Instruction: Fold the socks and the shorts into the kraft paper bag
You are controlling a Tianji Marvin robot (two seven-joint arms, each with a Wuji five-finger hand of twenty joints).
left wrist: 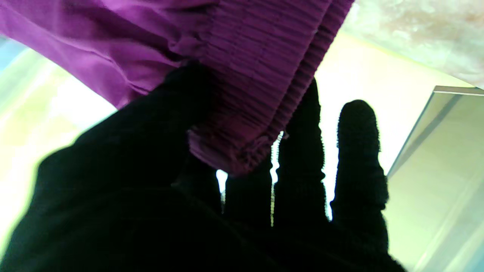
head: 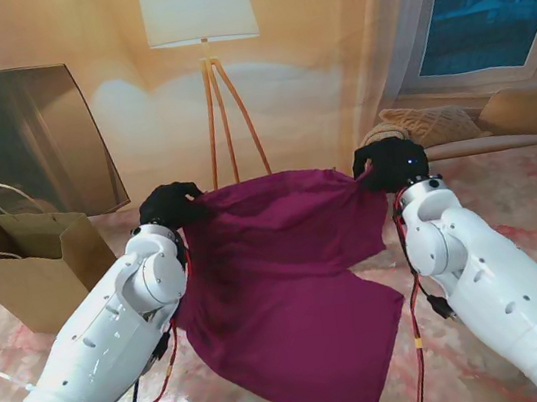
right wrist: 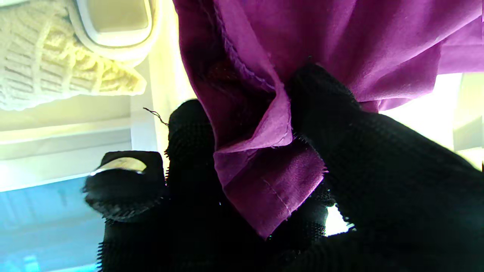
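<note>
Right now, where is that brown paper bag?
In the stand's view the kraft paper bag stands upright on the table at the far left, just outside the left arm, left of the purple shorts.

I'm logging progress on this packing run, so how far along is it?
Nothing looks packed yet. In hand: the left hand and right hand each pinch a far corner of the purple shorts, lifted off the table, lower part trailing toward me. Left: finishing the fold and loading the kraft paper bag, at my left. No socks are visible.
</note>
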